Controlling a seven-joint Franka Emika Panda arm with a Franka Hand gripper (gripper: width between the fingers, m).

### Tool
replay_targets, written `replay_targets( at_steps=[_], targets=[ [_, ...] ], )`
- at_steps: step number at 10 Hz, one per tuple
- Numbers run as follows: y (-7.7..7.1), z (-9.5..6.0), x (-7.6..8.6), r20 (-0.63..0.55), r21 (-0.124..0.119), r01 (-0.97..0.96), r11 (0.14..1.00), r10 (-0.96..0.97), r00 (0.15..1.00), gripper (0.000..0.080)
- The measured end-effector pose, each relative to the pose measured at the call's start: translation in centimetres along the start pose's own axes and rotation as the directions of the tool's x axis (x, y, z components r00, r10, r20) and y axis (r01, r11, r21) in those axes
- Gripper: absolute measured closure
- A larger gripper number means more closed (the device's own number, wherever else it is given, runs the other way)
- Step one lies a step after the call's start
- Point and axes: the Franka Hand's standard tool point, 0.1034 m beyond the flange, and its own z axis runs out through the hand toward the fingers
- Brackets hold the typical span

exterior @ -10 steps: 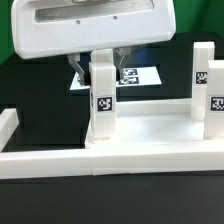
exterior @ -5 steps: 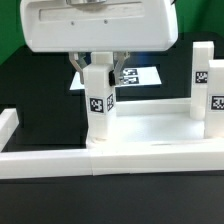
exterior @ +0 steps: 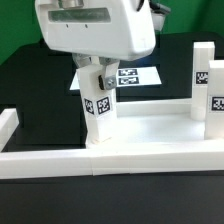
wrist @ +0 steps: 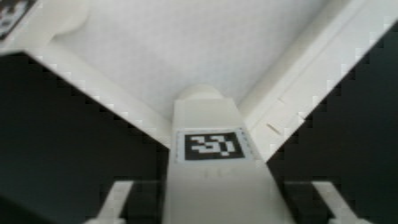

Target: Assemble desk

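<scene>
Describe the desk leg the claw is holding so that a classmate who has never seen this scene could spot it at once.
Find the white desk top in the exterior view. At its near corner on that view's left stands a white tagged leg. Unlike the legs at the right, it sits directly under the claw and leans slightly.

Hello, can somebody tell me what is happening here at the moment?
The robot arm's hand holds a white tagged leg and stands it in a near corner of the white desk top. The leg is turned and leans slightly. Two more legs already stand at the exterior view's right. The marker board lies behind.
</scene>
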Motion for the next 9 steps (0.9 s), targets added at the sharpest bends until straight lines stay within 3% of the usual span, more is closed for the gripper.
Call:
replay_targets(
  at_steps=[2,4,6,7,8,9],
  targets=[
    [-0.2,0.0,-0.4,0.014,0.0,-0.27,0.963,0.27,0.963,0.0508],
    [-0.7,0.2,-0.6,0.075,0.026,-0.653,0.757,0.65,0.756,0.0508],
    [-0.7,0.2,-0.6,0.078,0.028,-0.649,0.76,0.646,0.76,0.0508],
    [-0.8,0.3,-0.8,0.072,0.028,-0.614,0.789,0.611,0.789,0.0417],
    [-1.0,0.4,-1.3,0.064,0.025,-0.563,0.826,0.561,0.826,0.0278],
    [-1.0,0.4,-1.3,0.058,0.036,-0.4,0.916,0.398,0.915,0.0191]
  ],
)
